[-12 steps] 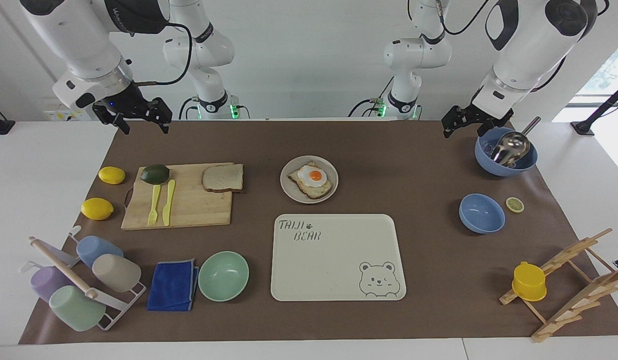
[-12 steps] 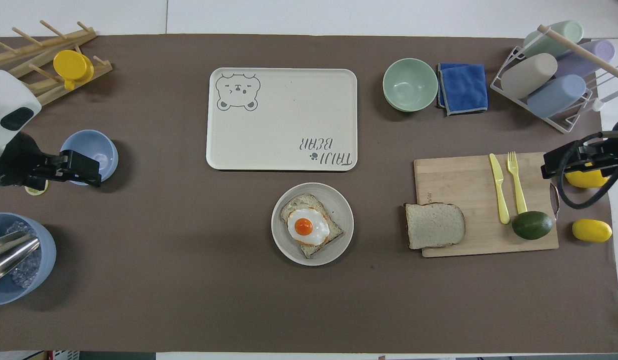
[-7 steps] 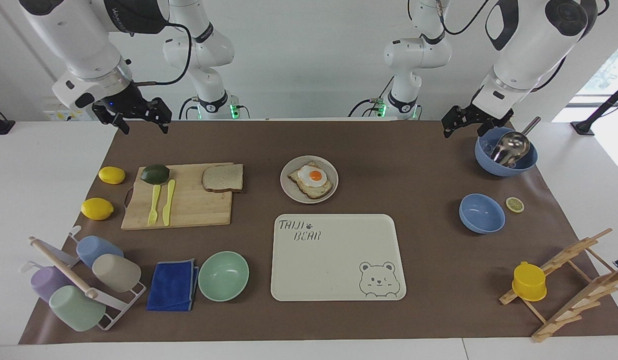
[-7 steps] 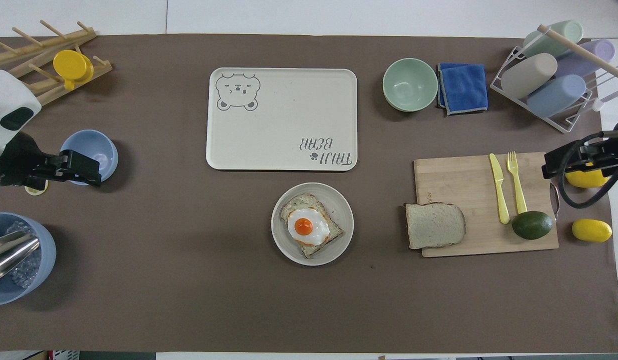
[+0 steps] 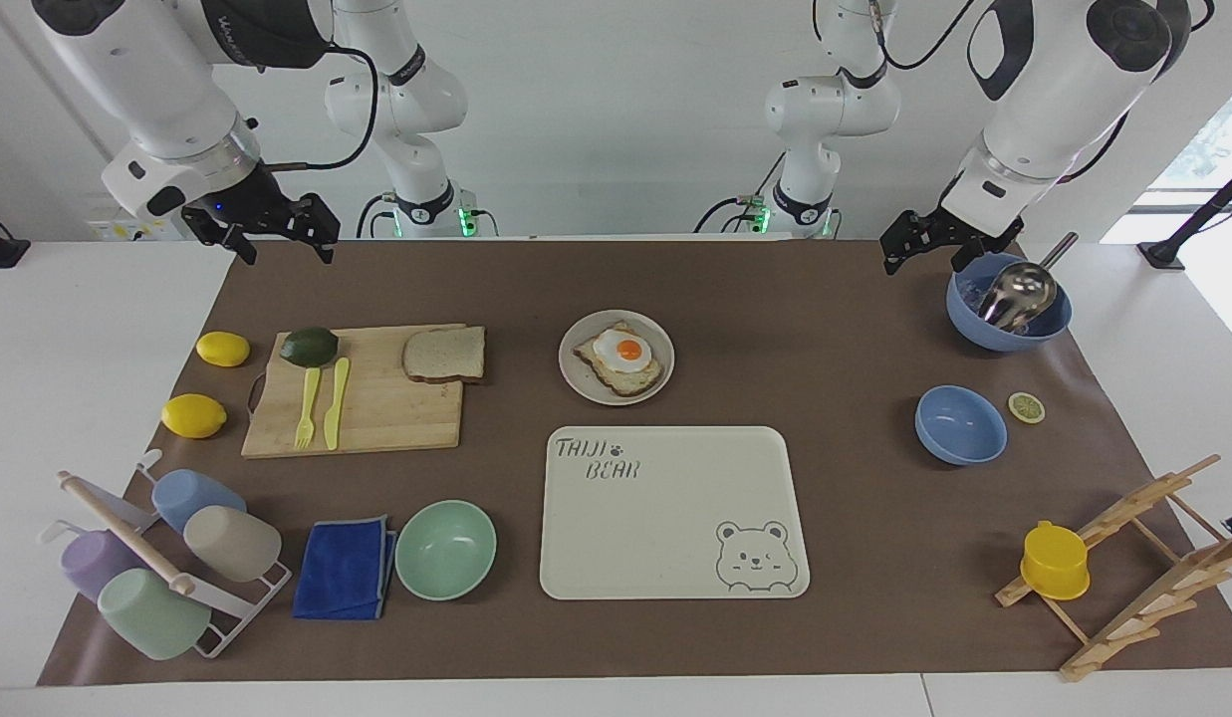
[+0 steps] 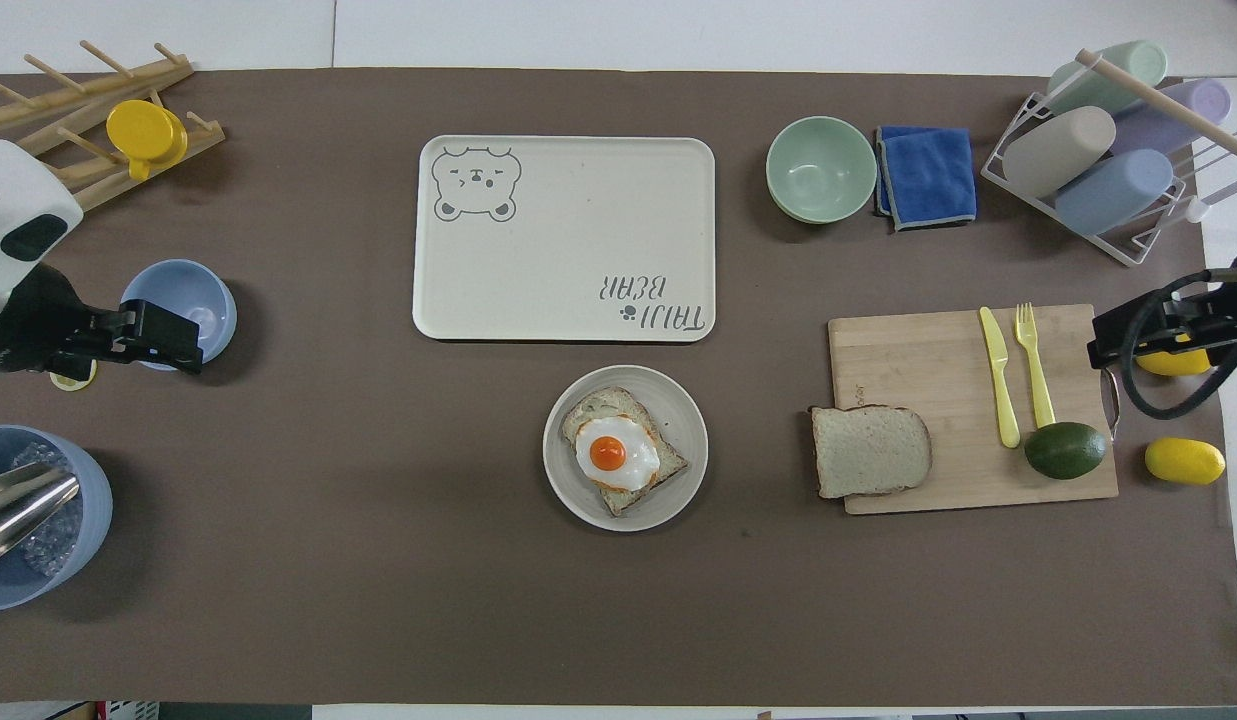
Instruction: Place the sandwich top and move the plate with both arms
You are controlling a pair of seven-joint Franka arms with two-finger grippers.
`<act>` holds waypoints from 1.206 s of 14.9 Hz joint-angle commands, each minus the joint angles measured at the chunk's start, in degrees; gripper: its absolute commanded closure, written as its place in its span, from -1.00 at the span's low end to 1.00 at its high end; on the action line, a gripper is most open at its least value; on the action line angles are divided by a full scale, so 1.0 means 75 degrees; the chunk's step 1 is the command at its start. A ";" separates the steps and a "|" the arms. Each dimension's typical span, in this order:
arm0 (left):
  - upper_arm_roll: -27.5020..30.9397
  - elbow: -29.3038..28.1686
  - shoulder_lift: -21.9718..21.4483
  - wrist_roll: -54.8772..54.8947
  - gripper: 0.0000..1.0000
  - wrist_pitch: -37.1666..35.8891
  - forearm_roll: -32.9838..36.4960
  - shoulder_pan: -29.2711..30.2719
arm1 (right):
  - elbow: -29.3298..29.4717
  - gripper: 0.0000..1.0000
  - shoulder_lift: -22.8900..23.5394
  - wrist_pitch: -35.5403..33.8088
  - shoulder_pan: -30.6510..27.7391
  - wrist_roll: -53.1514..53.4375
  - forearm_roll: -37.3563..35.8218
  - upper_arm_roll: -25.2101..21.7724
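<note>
So, facing view: right gripper [image 5: 277, 237] up in the air over the brown mat's edge at the right arm's end of the tabletop [image 5: 38, 329], fingers spread, holding nothing; left gripper [image 5: 919, 244] up beside the blue bowl with the metal scoop [image 5: 1009, 301], its fingers are apart; sandwich top [image 5: 445, 354] flat on the cutting board's [image 5: 376, 418] corner, overhanging the edge a little; plate [image 5: 578, 376] mid-mat, carrying egg toast [image 5: 621, 358], just nearer the robots than the bear tray [image 5: 665, 528]; slice and plate apart.

Overhead view: sandwich top [image 6: 870, 451] on the cutting board [image 6: 928, 360] corner nearest the plate [image 6: 678, 440]; egg toast [image 6: 618, 455] centred on it; right gripper [image 6: 1163, 330] over the board's end by a lemon [image 6: 1184, 461]; left gripper [image 6: 143, 335] overlaps the small blue bowl [image 6: 183, 290]; avocado [image 6: 1065, 450], yellow knife [image 6: 996, 375] and fork [image 6: 1034, 365] on the board.
</note>
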 commanded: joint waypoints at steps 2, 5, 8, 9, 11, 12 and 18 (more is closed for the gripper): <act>-0.0048 -0.0195 -0.0180 0.0050 -1.00 0.0084 -0.0108 0.0114 | -0.0521 -1.00 -0.0265 0.0645 0.0302 -0.0101 0.0073 0.0084; -0.0048 -0.0195 -0.0180 0.0050 -1.00 0.0084 -0.0108 0.0114 | -0.0966 -1.00 -0.0173 0.1090 0.1236 0.0237 0.0003 0.0120; -0.0048 -0.0195 -0.0180 0.0050 -1.00 0.0084 -0.0108 0.0114 | -0.1049 -1.00 0.0692 0.1676 0.2456 0.2122 -0.0559 0.0131; -0.0048 -0.0195 -0.0180 0.0050 -1.00 0.0084 -0.0108 0.0114 | -0.1177 -1.00 0.0939 0.1875 0.2644 0.2358 -0.0571 0.0131; -0.0048 -0.0195 -0.0180 0.0027 -1.00 0.0073 -0.0108 0.0056 | -0.1924 -1.00 0.1105 0.2635 0.2856 0.2791 -0.0606 0.0131; -0.0059 -0.0195 -0.0180 0.0038 -1.00 0.0072 -0.0096 0.0032 | -0.2381 -1.00 0.1070 0.2917 0.2927 0.3049 -0.0734 0.0131; -0.0048 -0.0195 -0.0180 0.0038 -1.00 0.0026 -0.0108 0.0114 | -0.2924 -1.00 0.1725 0.3155 0.3525 0.4317 -0.1508 0.0131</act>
